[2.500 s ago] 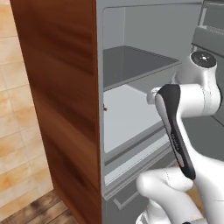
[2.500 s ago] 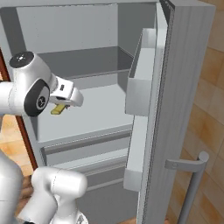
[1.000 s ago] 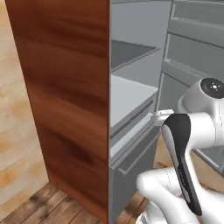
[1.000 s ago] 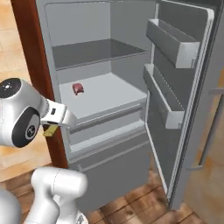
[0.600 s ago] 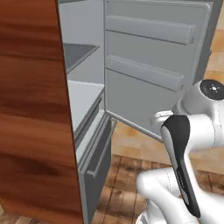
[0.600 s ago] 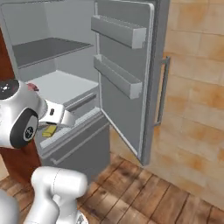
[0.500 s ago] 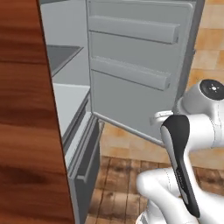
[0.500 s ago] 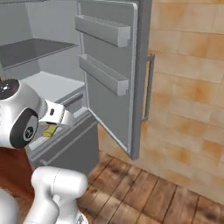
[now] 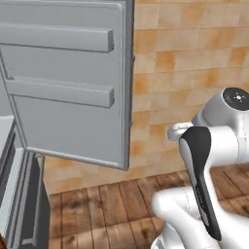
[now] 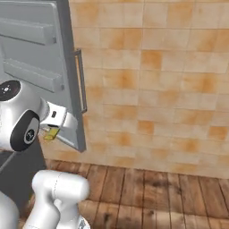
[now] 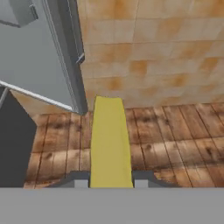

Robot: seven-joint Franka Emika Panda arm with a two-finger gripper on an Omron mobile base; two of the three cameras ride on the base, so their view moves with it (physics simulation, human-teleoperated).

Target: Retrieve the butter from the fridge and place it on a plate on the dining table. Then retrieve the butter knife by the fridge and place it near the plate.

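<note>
You have the butter (image 11: pixel 110 144) out of the fridge (image 9: pixel 68 92): the gripper (image 11: pixel 110 180) jaws are squeezed on it, 1 each side. The plate and knife steps are left.

The whole scene slides across both base views, so the base and its cameras are turning away from the tall grey fridge (image 9: pixel 63 92) rather than anything in the kitchen moving. Its pale shelved interior, which faced the cameras 2.5 s ago, now sits only as a sliver at the left edge of the left base view, and the open grey brushed door with its vertical bar handle (image 10: pixel 80 80) has drifted to the left of both views. An orange-tan tiled wall (image 10: pixel 156 76) and brown wooden plank floor (image 10: pixel 147 188) now take up the space.
</note>
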